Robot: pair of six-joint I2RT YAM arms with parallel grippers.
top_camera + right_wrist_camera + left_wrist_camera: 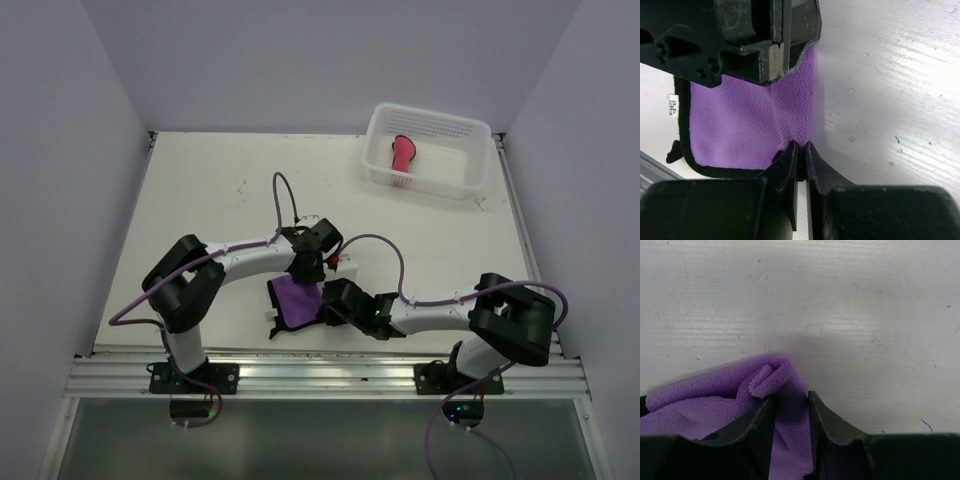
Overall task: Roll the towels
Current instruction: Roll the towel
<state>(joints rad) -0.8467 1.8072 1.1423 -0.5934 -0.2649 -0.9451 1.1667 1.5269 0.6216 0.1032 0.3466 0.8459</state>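
Observation:
The purple towel (pixel 293 301) with a black hem lies on the table between the two arms, near the front edge. My left gripper (pixel 309 268) holds its far right corner. In the left wrist view a folded bulge of the purple towel (pixel 715 395) sits between the jaws of the left gripper (pixel 791 401). My right gripper (pixel 335 303) is at the near right corner. In the right wrist view the right gripper (pixel 801 147) is pinched on the right edge of the purple towel (pixel 740 120). A pink-red towel (pixel 403 152), rolled, lies in the basket.
The white perforated basket (pixel 470 165) stands at the back right of the white table (pixel 220 200). A metal rail (pixel 320 375) runs along the front edge. The left gripper's black body (pixel 740 40) hangs close above the right gripper's fingers.

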